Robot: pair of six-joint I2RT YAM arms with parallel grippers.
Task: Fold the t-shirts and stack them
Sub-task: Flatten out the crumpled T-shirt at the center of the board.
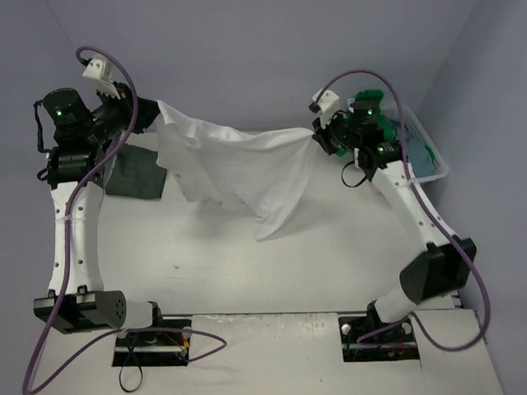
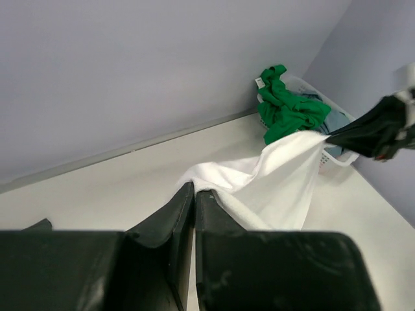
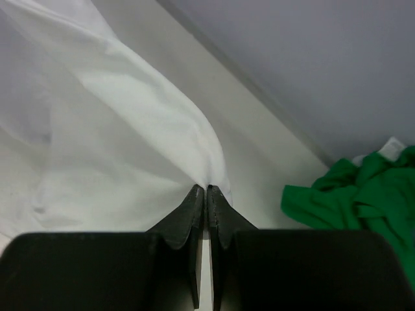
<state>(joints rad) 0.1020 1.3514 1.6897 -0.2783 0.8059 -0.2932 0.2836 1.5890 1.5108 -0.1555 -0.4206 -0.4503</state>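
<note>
A white t-shirt (image 1: pixel 239 169) hangs stretched between both arms above the table, its lower part drooping to a point near the middle. My left gripper (image 1: pixel 155 115) is shut on the shirt's left corner; in the left wrist view (image 2: pixel 194 188) the cloth (image 2: pixel 272 175) runs out from between the closed fingertips. My right gripper (image 1: pixel 314 136) is shut on the right corner, and the white fabric (image 3: pixel 130 129) fans out from the pinched tips (image 3: pixel 206 189). A folded dark grey t-shirt (image 1: pixel 136 173) lies on the table at the left. A bright green t-shirt (image 2: pixel 285 107) is crumpled in the basket.
The white slotted basket (image 1: pixel 428 156) stands at the back right corner against the wall, holding the green shirt (image 3: pixel 356 194) and a blue-grey cloth (image 2: pixel 334 120). Walls close in at the back and both sides. Both arm bases sit at the near edge.
</note>
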